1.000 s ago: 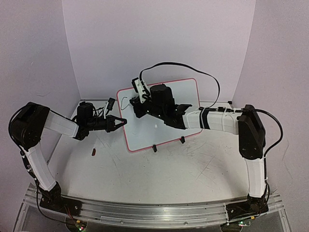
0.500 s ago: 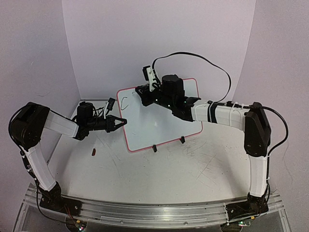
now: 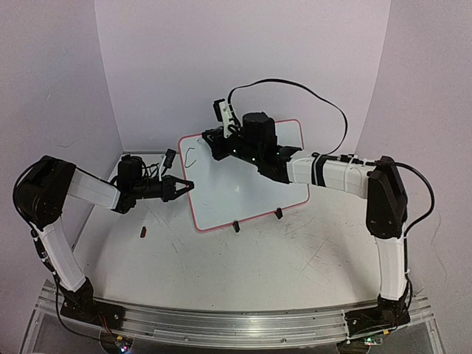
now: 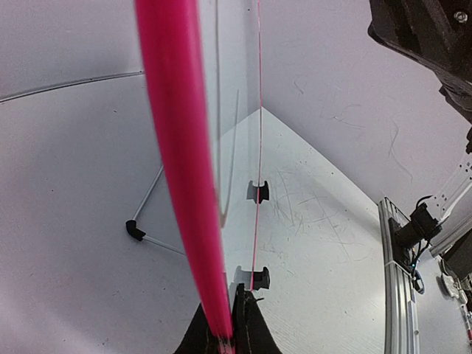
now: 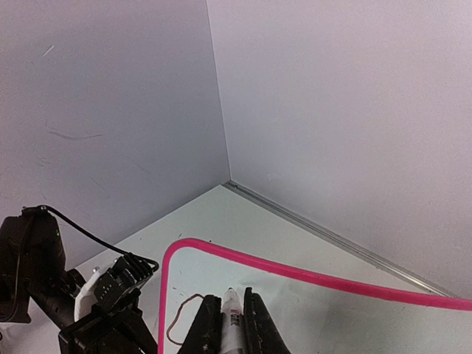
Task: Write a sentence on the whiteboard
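Note:
The whiteboard, white with a red-pink rim, stands tilted on two black clip feet. My left gripper is shut on its left rim, seen edge-on in the left wrist view. My right gripper hovers over the board's upper left corner, shut on a white marker. The marker tip points at the board just right of a single curved stroke like a "c", also in the right wrist view. Of the sentence, only this stroke shows.
A small dark red object lies on the table left of the board. Purple walls close in the back and both sides. A black cable loops above the right arm. A metal rail runs along the near edge.
My right gripper has moved up and back from beside the "c" stroke toward the board's top edge. The left gripper and the board have stayed still.

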Tool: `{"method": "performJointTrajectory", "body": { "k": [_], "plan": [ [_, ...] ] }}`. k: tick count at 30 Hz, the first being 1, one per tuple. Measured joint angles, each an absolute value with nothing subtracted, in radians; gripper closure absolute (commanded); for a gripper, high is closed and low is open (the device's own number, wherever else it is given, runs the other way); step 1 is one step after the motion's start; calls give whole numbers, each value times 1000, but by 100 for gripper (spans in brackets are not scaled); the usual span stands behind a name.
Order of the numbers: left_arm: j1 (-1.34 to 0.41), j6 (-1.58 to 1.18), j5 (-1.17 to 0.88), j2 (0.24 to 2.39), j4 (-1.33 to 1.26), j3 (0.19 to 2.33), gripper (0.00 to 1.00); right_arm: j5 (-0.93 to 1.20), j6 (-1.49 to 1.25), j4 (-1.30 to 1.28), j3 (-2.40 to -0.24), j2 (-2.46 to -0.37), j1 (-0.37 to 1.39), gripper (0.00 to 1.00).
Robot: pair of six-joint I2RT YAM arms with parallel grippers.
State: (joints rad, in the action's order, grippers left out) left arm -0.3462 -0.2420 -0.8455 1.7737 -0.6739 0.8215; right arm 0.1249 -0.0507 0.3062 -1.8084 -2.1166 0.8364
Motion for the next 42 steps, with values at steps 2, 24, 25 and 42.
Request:
{"method": "performJointTrajectory", "body": {
  "k": [2,24,25,42],
  "plan": [
    [-347,-242,-846,1774,-669,826,100,125,-51,301,-1808,-2121,836,100],
    [-347,-236,-844,1774,-654,830,100,109,-49,272,-1843,-2144,836,100],
    [-347,-236,-845,1774,-654,830,100,109,-49,271,-1843,-2144,836,100],
    [-347,-236,-837,1774,-645,830,100,113,-57,297,-1703,-2119,867,100]
  ]
}}
